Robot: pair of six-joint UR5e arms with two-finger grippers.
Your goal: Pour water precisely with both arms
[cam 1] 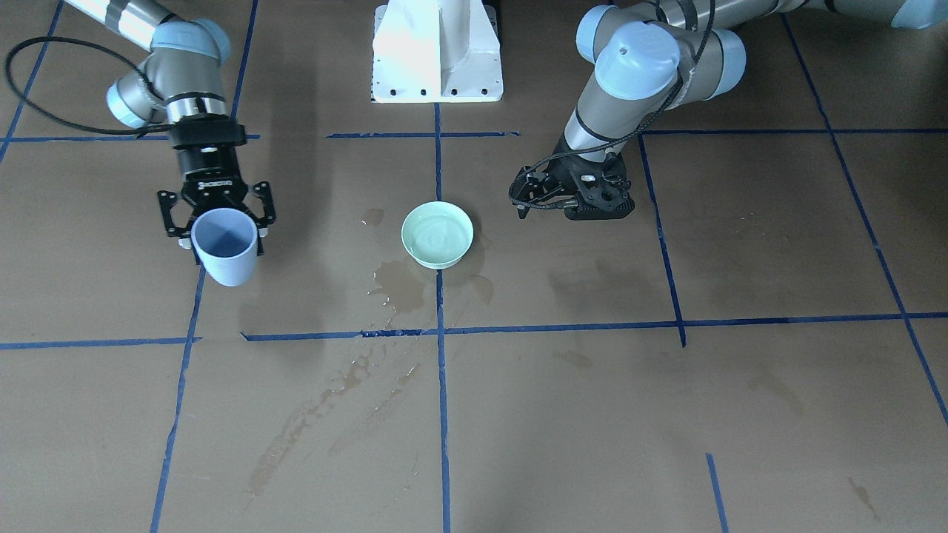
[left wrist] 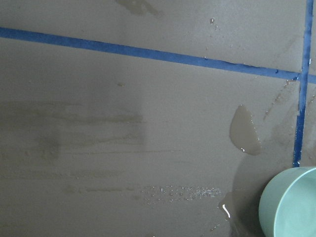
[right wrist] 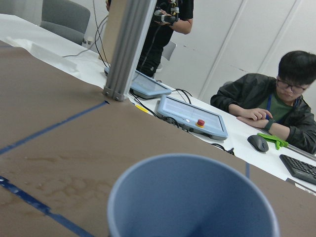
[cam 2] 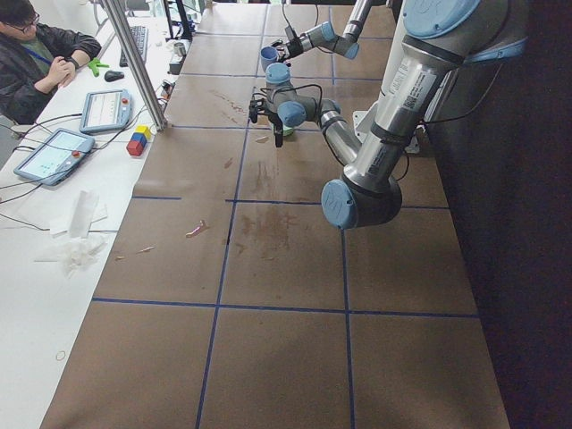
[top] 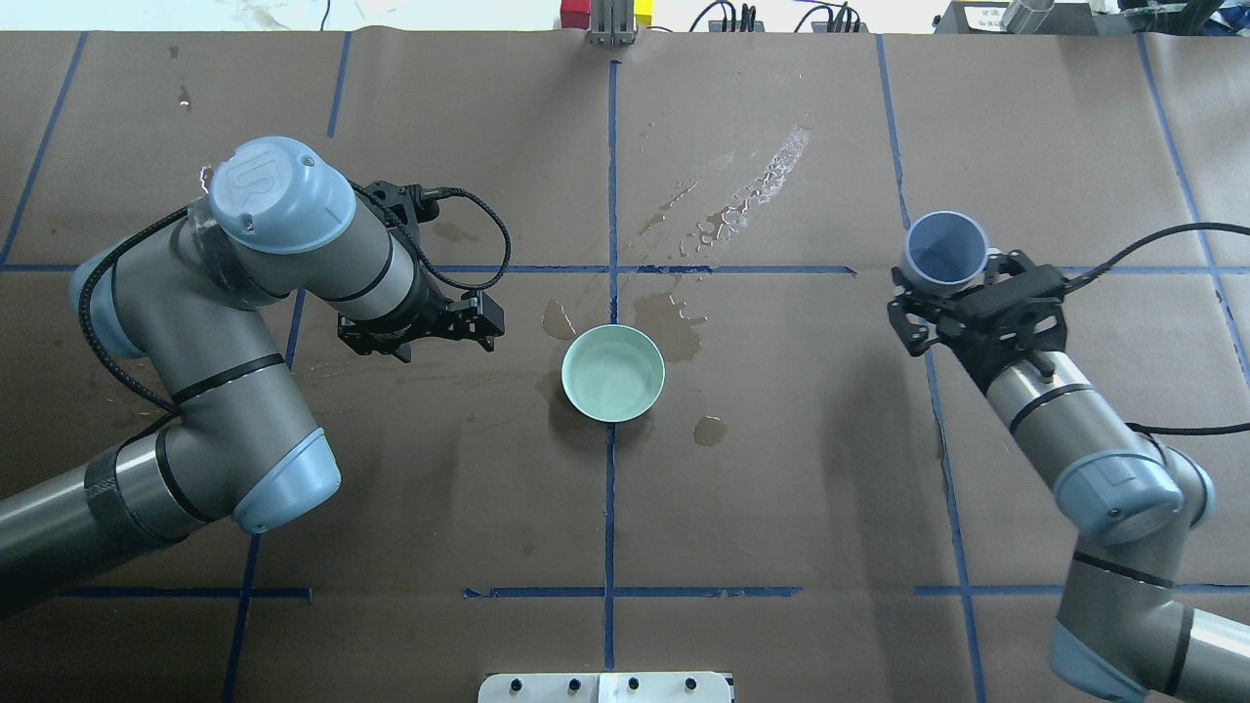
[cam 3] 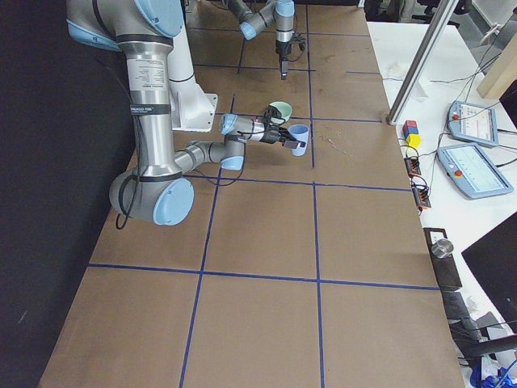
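Observation:
A mint-green bowl (cam 1: pixel 437 263) (top: pixel 565 377) stands at the table's middle, holding a little clear water (cam 1: pixel 435 231) (top: pixel 612 375). My right gripper (cam 1: pixel 221 222) (top: pixel 945 278) is shut on a pale blue cup (cam 1: pixel 224 248) (top: pixel 944 249), held off to the bowl's side and tipped with its mouth toward the wrist. I cannot tell whether the cup (right wrist: pixel 190 202) holds water. My left gripper (cam 1: pixel 523 194) (top: pixel 491 324) hovers low beside the bowl, open with nothing in it. The left wrist view shows only the bowl's edge (left wrist: pixel 291 205).
Brown wet stains (cam 1: pixel 400 285) (top: pixel 674 320) and a puddle (left wrist: pixel 244 131) surround the bowl on the brown paper with blue tape lines. The white pedestal (cam 1: pixel 437 52) is at the robot's side. Tablets (cam 2: pixel 54 152), coloured blocks (cam 2: pixel 138 140), a metal post (cam 2: pixel 134 63) and a seated person lie beyond the far edge.

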